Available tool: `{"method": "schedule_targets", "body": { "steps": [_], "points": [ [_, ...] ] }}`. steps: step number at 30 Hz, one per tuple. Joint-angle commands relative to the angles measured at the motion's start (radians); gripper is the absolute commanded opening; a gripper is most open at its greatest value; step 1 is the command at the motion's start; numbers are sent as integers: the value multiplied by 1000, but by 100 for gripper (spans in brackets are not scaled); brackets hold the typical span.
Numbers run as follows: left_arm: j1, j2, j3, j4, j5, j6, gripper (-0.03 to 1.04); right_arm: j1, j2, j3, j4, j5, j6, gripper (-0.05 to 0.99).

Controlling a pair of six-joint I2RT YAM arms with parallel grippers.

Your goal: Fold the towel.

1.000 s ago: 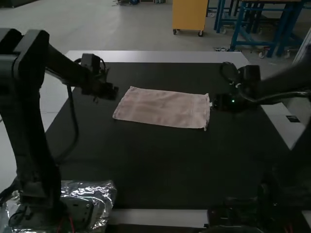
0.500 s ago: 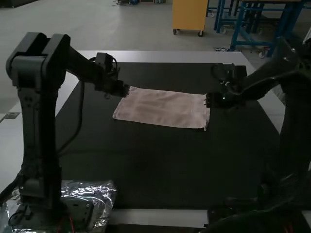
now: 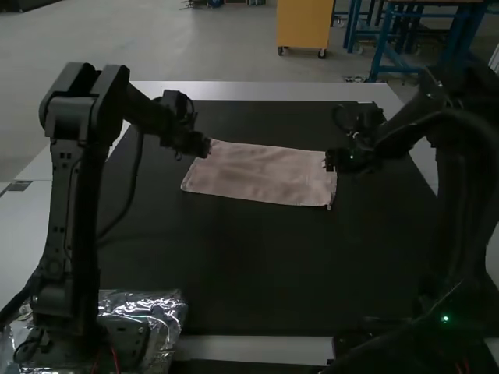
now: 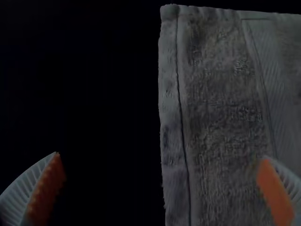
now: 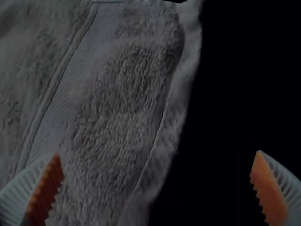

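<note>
High view: a towel (image 3: 261, 175) lies flat toward the table's (image 3: 249, 90) far edge, folding apparently left to do. Left wrist view: the left tool (image 4: 161, 157) gapes over one end hem. Right wrist view: the right tool (image 5: 158, 152) spreads wide above the opposite hem, gripping nothing.

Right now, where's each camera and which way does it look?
High view: above and behind the left arm and right arm (both show), looking forward and down at the towel.
Left wrist view: on that wrist, facing one end, left fingers showing.
Right wrist view: on that wrist, facing the other end, right fingers showing.
All share the towel.
</note>
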Motion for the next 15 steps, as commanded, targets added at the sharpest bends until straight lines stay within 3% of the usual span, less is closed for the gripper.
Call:
{"method": "schedule_targets", "body": {
  "steps": [1, 15],
  "points": [
    [1, 20, 62, -2, 9, 11, 96, 13, 21, 55, 7, -8, -17, 91],
    [13, 144, 206, -56, 8, 17, 96, 18, 130, 177, -20, 1, -38, 91]
  ]
}}
